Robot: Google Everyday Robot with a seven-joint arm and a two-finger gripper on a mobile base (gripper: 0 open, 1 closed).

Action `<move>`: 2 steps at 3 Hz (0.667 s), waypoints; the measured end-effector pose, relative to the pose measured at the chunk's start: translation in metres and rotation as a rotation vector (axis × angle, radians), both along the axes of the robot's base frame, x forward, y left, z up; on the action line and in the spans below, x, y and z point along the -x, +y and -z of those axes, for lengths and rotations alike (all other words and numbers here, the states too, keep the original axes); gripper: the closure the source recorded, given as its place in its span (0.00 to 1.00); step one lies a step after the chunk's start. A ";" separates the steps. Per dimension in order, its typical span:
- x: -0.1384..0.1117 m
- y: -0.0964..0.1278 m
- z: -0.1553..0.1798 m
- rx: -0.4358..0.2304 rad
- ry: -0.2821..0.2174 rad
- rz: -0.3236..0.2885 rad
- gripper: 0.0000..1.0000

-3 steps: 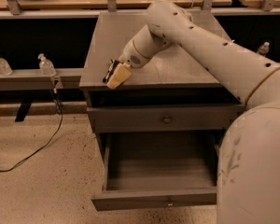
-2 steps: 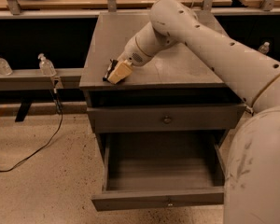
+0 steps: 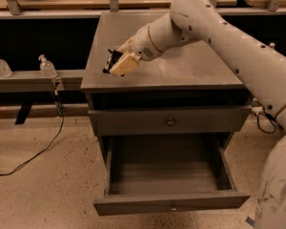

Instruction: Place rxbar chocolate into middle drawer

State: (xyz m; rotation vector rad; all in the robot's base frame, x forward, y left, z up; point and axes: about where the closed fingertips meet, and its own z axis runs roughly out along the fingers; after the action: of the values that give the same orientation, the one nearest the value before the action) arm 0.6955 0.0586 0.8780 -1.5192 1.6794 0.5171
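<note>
My gripper (image 3: 115,64) hangs over the front left corner of the grey cabinet top (image 3: 181,66). It is shut on the rxbar chocolate (image 3: 108,63), a small black wrapper that sticks out to the left between the cream fingers and is held just above the top. The middle drawer (image 3: 167,168) is pulled wide open below, and its grey box interior holds nothing. Its front panel (image 3: 171,205) faces me, with a small knob. The drawer lies below and to the right of the gripper.
The upper knobbed drawer front (image 3: 170,122) is shut, with a dark gap above it. Two clear bottles (image 3: 1,66) (image 3: 46,67) stand on a rail to the left. A black cable (image 3: 43,149) runs across the speckled floor. My arm (image 3: 238,46) spans the cabinet's right side.
The gripper has risen a little off the cabinet top with the black wrapper in it. The drawers have not moved.
</note>
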 end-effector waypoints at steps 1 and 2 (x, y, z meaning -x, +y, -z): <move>0.030 -0.031 0.012 -0.019 0.016 -0.077 1.00; 0.057 -0.073 0.015 0.037 0.062 -0.137 1.00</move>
State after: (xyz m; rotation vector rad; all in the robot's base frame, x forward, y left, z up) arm 0.6386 -0.0144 0.8633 -1.6682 1.6475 0.6145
